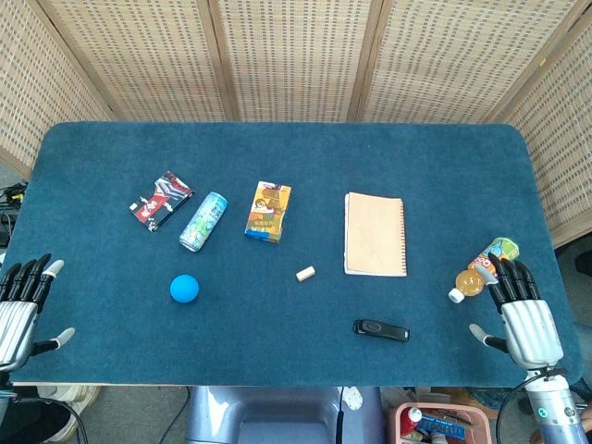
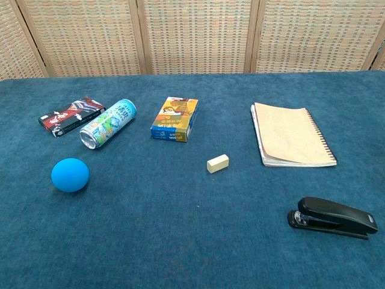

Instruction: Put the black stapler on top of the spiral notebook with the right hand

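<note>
The black stapler [image 1: 380, 329] [image 2: 332, 218] lies flat near the table's front edge, right of centre. Behind it the tan spiral notebook [image 1: 375, 234] [image 2: 292, 142] lies closed, its wire binding along the right side. My right hand [image 1: 526, 313] hovers at the front right corner, fingers spread and holding nothing, well to the right of the stapler. My left hand [image 1: 20, 305] is at the front left edge, also spread and empty. Neither hand shows in the chest view.
An orange drink bottle [image 1: 485, 268] lies just beside my right hand. A small cream eraser [image 1: 305, 273] [image 2: 217, 163], a blue ball [image 1: 185, 289] [image 2: 70, 174], a can [image 1: 203, 221], a colourful box [image 1: 268, 212] and a dark packet [image 1: 161, 200] lie left of the notebook.
</note>
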